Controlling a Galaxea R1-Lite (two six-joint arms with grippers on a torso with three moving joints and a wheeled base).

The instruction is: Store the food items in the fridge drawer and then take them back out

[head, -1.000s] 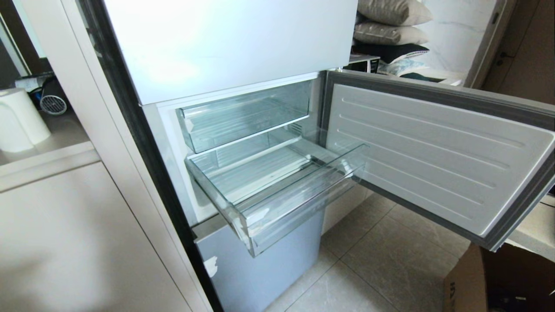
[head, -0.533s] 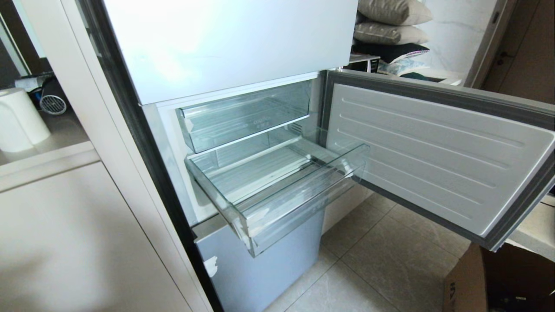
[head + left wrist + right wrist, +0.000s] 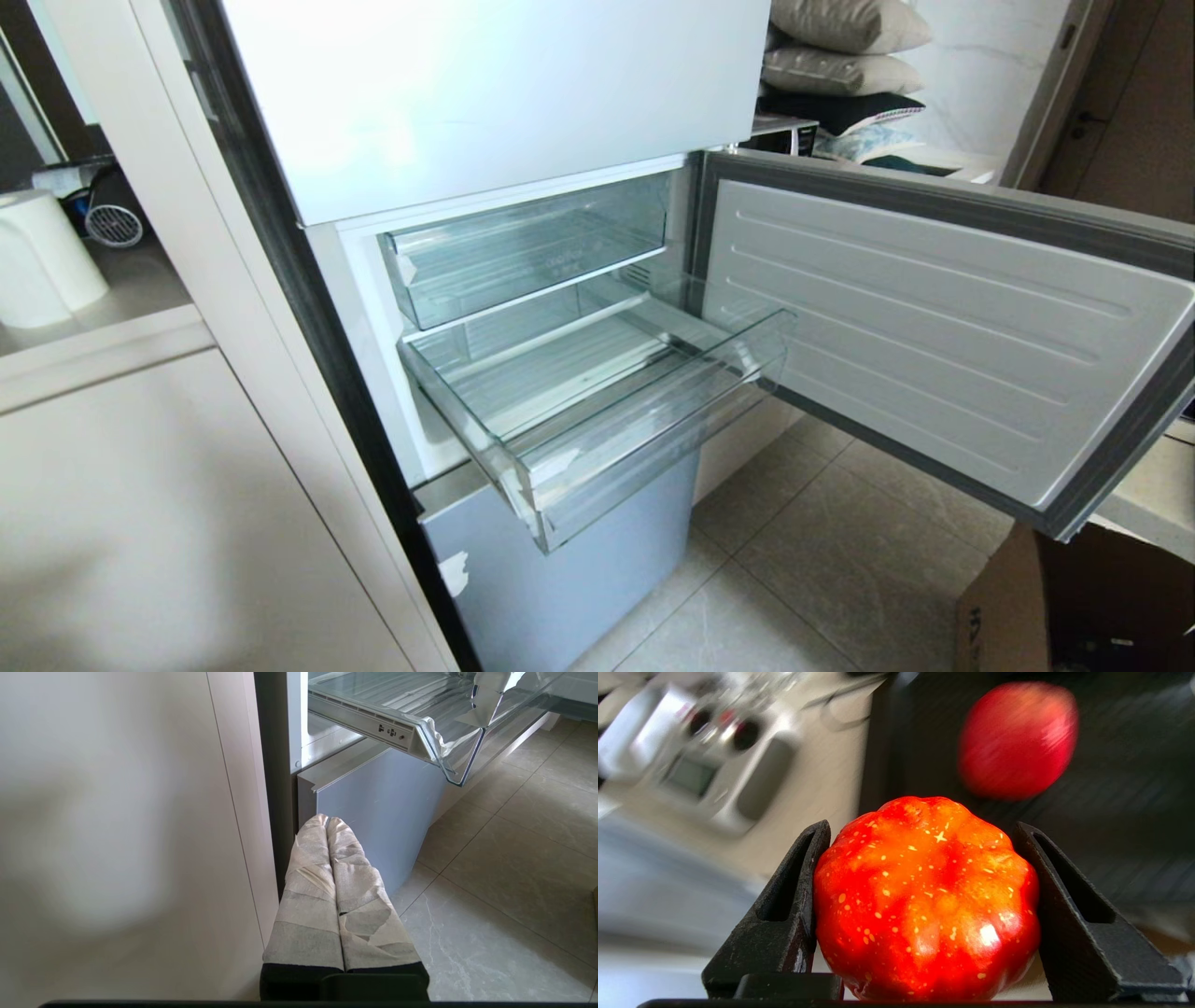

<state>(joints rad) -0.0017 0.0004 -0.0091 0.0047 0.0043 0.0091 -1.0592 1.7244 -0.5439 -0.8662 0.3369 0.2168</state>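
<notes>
The fridge (image 3: 485,103) is biggest, and its lower door (image 3: 934,327) swings wide to my right. The fridge drawer (image 3: 597,411) is pulled out over the floor (image 3: 840,560), long side across the front. A shallower clear tray (image 3: 523,247) sits above it. I can read no words anywhere. My left tool (image 3: 327,823) hangs low beside the fridge, its taped fingers (image 3: 308,896) pressed together on nothing. My right tool (image 3: 920,830) squeezes a red-orange tomato (image 3: 924,896), bumpy end toward the camera. Another red food (image 3: 1017,739) lies on something dark behind it, too blurry to name.
</notes>
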